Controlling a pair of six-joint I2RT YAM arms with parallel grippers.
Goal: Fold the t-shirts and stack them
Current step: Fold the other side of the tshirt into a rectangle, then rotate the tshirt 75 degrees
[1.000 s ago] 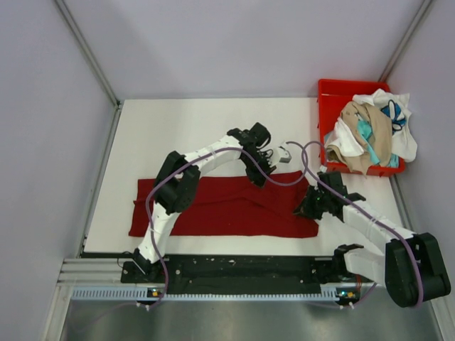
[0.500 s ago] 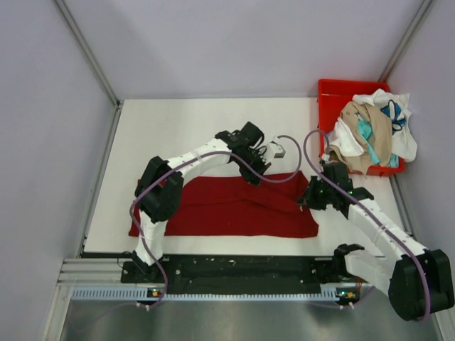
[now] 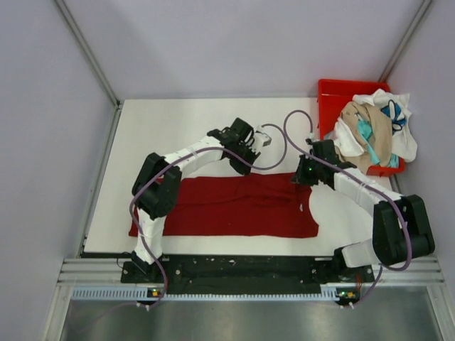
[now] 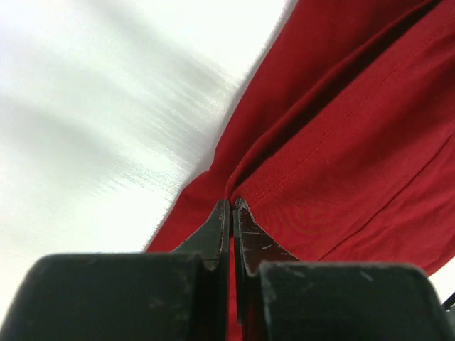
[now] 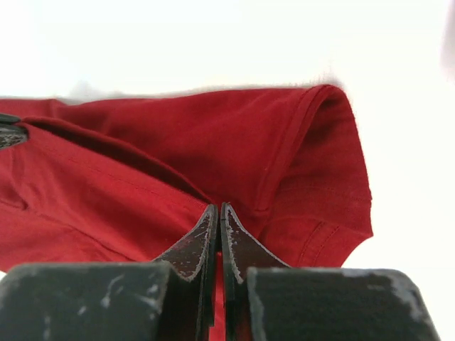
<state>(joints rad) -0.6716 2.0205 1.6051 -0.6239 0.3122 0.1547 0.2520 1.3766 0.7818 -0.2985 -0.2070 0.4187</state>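
T-shirt (image 3: 234, 206), dark red, spread wide over near half of white table (image 3: 178, 121), far edge pinched between tightly closed jaws of left gripper (image 4: 232, 202) and right gripper (image 5: 218, 207), white, beige and teal t-shirts (image 3: 370, 135) heaped in red bin (image 3: 328, 92) far right.

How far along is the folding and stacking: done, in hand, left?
Done: red shirt lies flat on the table. In hand: left gripper and right gripper each shut on its far edge. Left: completing folds; other shirts are heaped in the bin, none stacked.
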